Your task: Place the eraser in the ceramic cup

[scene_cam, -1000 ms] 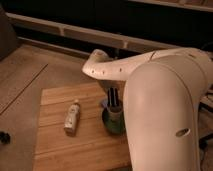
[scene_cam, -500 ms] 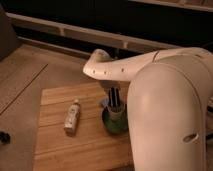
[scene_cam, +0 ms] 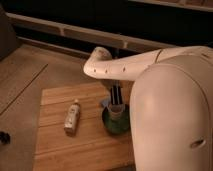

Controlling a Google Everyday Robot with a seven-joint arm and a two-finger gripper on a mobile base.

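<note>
robot arm: big white arm shell (scene_cam: 175, 115) fills the near right of the view, forearm reaching left and ending above the table's middle
table: light wooden slatted table (scene_cam: 65, 150), carries everything in play
change: compared with a second ago the arm has shifted a little right and the pincer has risen slightly over the bowl, bottle lies where it was
meaning for task: judged as the release step just starting or about to; no drop visible yet
bottle: small pale yellowish bottle (scene_cam: 72, 116) lying on its side, left of the bowl, apart from it, not part of the task
bowl: dark green round bowl (scene_cam: 116, 122) at the table's centre-right, directly below the pincer
bowl contents: a pale whitish tapered ceramic cup (scene_cam: 118, 111) seems to stand inside it, only its pale rim shows under the fingers
cup contents: cannot tell, the inside is hidden by the pincer
pincer: dark two-finger pincer (scene_cam: 117, 100) points straight down, tips at or just inside the cup's rim; the fingers are closed, only just starting to open
eraser: small black eraser is not separately visible; likely between the dark fingers or already in the cup, cannot tell which
blue scrap: small bluish thing (scene_cam: 104, 102) just left of the pincer, unclear what it is
background: dark wall with pale rails beyond the table, nothing task-related there
</note>
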